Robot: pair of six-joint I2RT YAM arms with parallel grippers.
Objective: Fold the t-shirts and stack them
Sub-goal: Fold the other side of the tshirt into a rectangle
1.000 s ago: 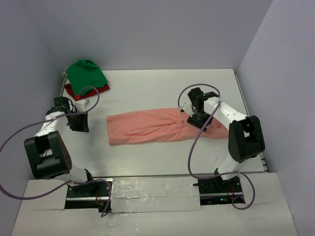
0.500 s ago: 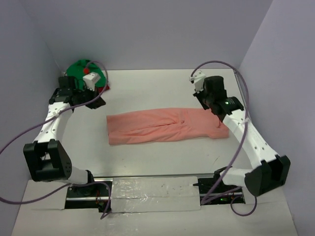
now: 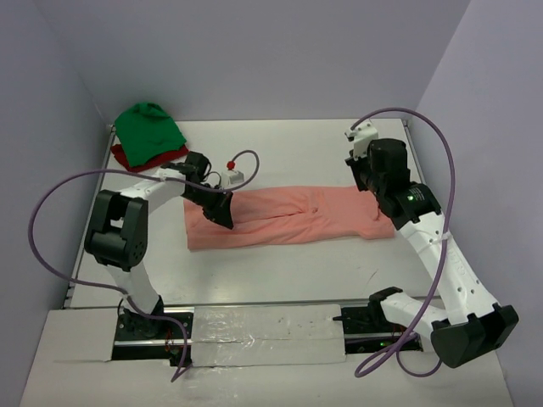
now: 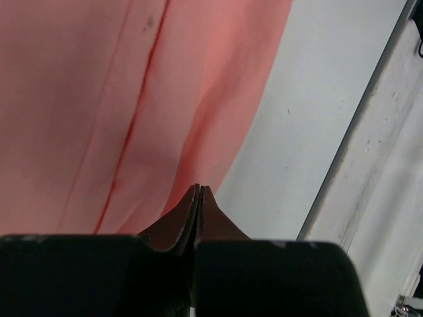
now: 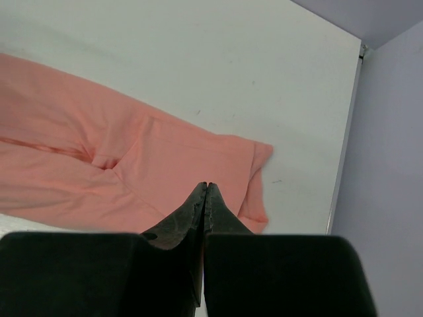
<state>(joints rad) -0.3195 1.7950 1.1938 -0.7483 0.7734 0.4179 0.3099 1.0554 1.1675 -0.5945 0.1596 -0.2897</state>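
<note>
The salmon-pink t-shirt (image 3: 288, 216) lies in a long flat band across the middle of the table. My left gripper (image 3: 226, 220) hangs low over the band's left part. In the left wrist view its tips (image 4: 198, 188) are shut at the shirt's (image 4: 99, 99) near edge, with no cloth visible between them. My right gripper (image 3: 366, 181) is raised over the shirt's right end. In the right wrist view it (image 5: 206, 185) is shut and empty above the cloth (image 5: 132, 165), beside a sleeve (image 5: 256, 178). The green t-shirt (image 3: 148, 127) rests on the dark red one (image 3: 125, 158) at the back left.
Purple cables loop off both arms, one arching over the table by the left wrist (image 3: 242, 161). Walls close the table (image 3: 280, 148) on the left, back and right. A raised rim (image 4: 370, 152) runs along the table's edge in the left wrist view.
My left arm has swung from the left side, past the green shirt, onto the pink shirt's left part. My right arm has lifted off the shirt and stretched toward the back right.
</note>
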